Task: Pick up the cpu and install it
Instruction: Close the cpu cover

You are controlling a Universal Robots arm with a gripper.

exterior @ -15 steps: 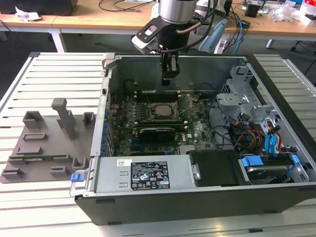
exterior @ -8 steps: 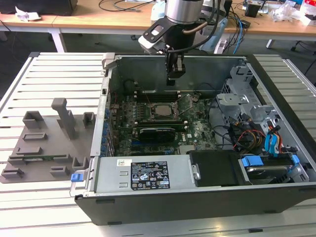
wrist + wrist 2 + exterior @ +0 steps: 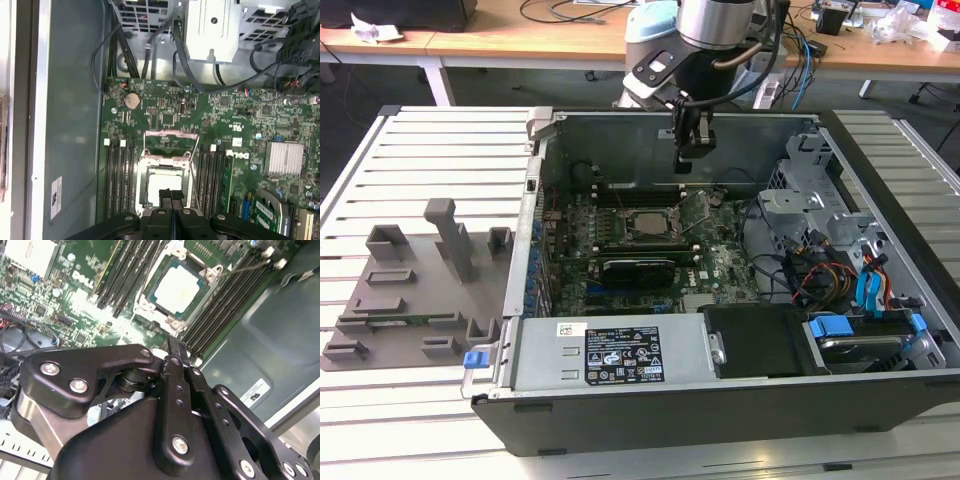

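The cpu [image 3: 645, 226], a pale silvery square, lies flat in the socket on the green motherboard [image 3: 720, 265] inside the open computer case [image 3: 720, 415]. It also appears in both wrist views [image 3: 178, 286] [image 3: 164, 183], with the socket's metal load plate [image 3: 171, 142] swung up and open beside it. My gripper [image 3: 692, 160] hangs above the board, a little toward the case's back wall from the socket. Its black fingers [image 3: 171, 196] are pressed together, shut with nothing between them [image 3: 175, 347].
A grey plastic fixture [image 3: 410, 290] lies on the slatted table at the exterior view's left. Inside the case are a drive cage [image 3: 810, 200], coloured cables [image 3: 825, 272], a power supply [image 3: 610, 350], memory slots [image 3: 117, 175] flanking the socket and a finned heatsink [image 3: 284, 159].
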